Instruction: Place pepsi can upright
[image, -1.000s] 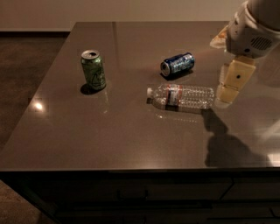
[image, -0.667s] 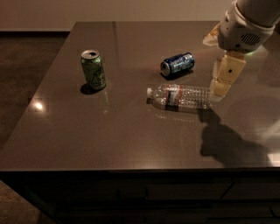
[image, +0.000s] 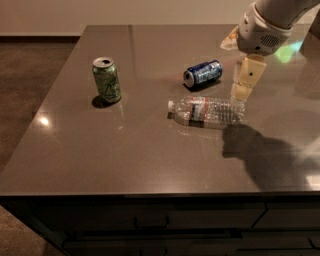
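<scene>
The pepsi can (image: 202, 73), dark blue with a silver top, lies on its side near the middle back of the brown table (image: 125, 150), its top facing left. My gripper (image: 244, 86) hangs from the white arm at the upper right, just right of the can and apart from it, above the table. One cream finger (image: 246, 79) points down toward the base end of a clear plastic bottle. The gripper holds nothing.
A clear plastic bottle (image: 207, 111) lies on its side just in front of the pepsi can. A green can (image: 106, 79) stands upright at the left. The arm's shadow (image: 265, 155) falls on the table at the right.
The arm and gripper have moved back and a little left, closer to the pepsi can. The cans and the bottle have not moved.
</scene>
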